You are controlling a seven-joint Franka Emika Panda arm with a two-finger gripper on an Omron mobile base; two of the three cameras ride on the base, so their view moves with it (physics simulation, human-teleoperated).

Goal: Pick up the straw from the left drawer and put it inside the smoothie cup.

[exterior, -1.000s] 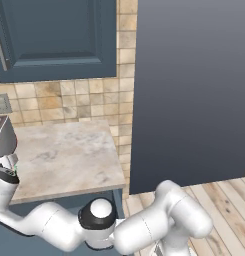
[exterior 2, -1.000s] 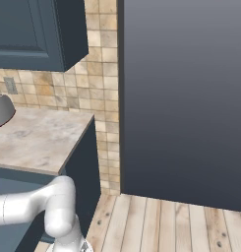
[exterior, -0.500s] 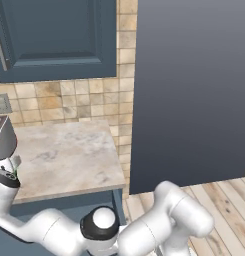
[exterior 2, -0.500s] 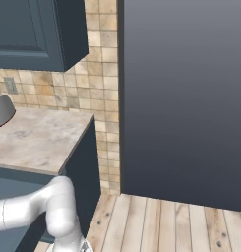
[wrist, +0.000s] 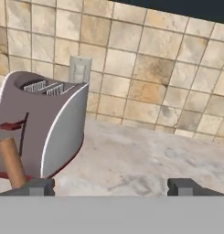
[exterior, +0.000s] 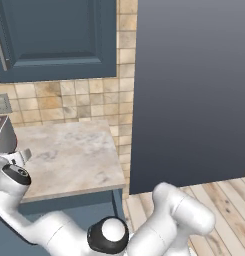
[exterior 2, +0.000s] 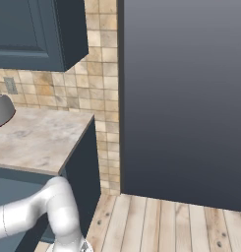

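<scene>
The straw [wrist: 12, 162], a thin orange-brown stick, stands tilted at the lower left of the hand view, in front of the silver toaster [wrist: 45, 123]. Its lower end is hidden behind my gripper's left fingertip. My gripper [wrist: 112, 186] is open, its two dark fingertips [wrist: 38, 186] wide apart, and the straw rises just left of the left tip, outside the jaws. The hand [exterior: 14, 172] hangs at the counter's left end beside the toaster [exterior: 1, 135]. The smoothie cup is out of view, and the open drawer shows under the counter.
A beige marble counter [exterior: 69, 160] runs to a tiled wall with a socket plate [wrist: 79, 68]. A blue upper cabinet [exterior: 54, 40] hangs above it. A tall dark panel [exterior: 194, 90] stands to the right, over a wooden floor [exterior 2: 161, 226].
The jaws have gone from shut to wide open. In the left base view the arm's elbow has sunk lower and the hand has edged slightly right beside the toaster.
</scene>
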